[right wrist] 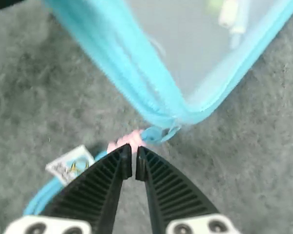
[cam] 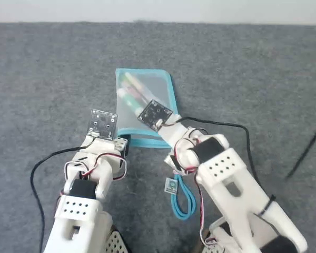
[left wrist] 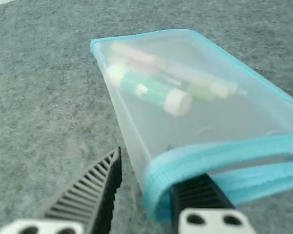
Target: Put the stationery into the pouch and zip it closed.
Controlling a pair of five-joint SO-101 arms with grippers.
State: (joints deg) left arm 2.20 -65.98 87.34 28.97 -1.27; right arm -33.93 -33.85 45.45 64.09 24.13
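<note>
Pouch point(cam: 147, 97) looks light and floppy: thin soft film that will buckle and slide on the grey carpet point(cam: 52, 79) if tugged from one end only. The stiffest part is the zipper band point(left wrist: 224, 156), so take hold there: pin one corner, pull the slider point(right wrist: 160, 134) from the other. The markers point(left wrist: 151, 90) inside are loose and will roll toward the low side if it is lifted.

Look: frosted clear body with teal edging all round. Pastel green and pink markers show through it, bunched toward the far end.

Place: flat on the carpet, just ahead of both arms, with the zipper edge nearest them.

Left gripper point(left wrist: 149, 168) sits at the near corner with its jaws apart, straddling the band end; one jaw is under the band, the other clear of the film.

Right gripper point(right wrist: 133, 152) is at the opposite corner with its jaws together, tips right at a pink tab point(right wrist: 124, 141) beside the slider, possibly nipping it, contact unclear.

Blue cord loop point(cam: 183, 203) with a tag point(cam: 171, 185) lies beside the right arm.
</note>
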